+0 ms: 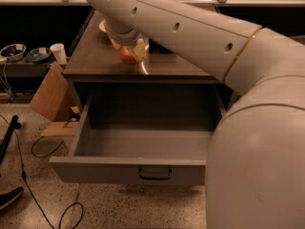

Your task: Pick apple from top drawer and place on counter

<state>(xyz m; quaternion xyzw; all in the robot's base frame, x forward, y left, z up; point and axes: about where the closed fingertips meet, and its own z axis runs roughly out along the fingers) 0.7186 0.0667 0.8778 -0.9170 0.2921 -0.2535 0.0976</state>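
The apple (126, 55), red-orange, sits between the fingers of my gripper (128, 51) over the front middle of the dark counter (90, 61). The pale fingers are starting to open around it, one finger (139, 50) on its right side. I cannot tell whether the apple rests on the counter or hangs just above it. The top drawer (128, 168) is pulled fully open below, its grey inside bare, its dark handle (155, 174) at the centre of the front. My big pale arm (200, 27) crosses from the lower right to the gripper.
A cardboard box (50, 94) leans at the cabinet's left side. A white cup (59, 53) and bowls (13, 51) stand on a low shelf at the left. Black cables (28, 175) lie on the speckled floor. A white object (102, 26) sits on the counter behind the gripper.
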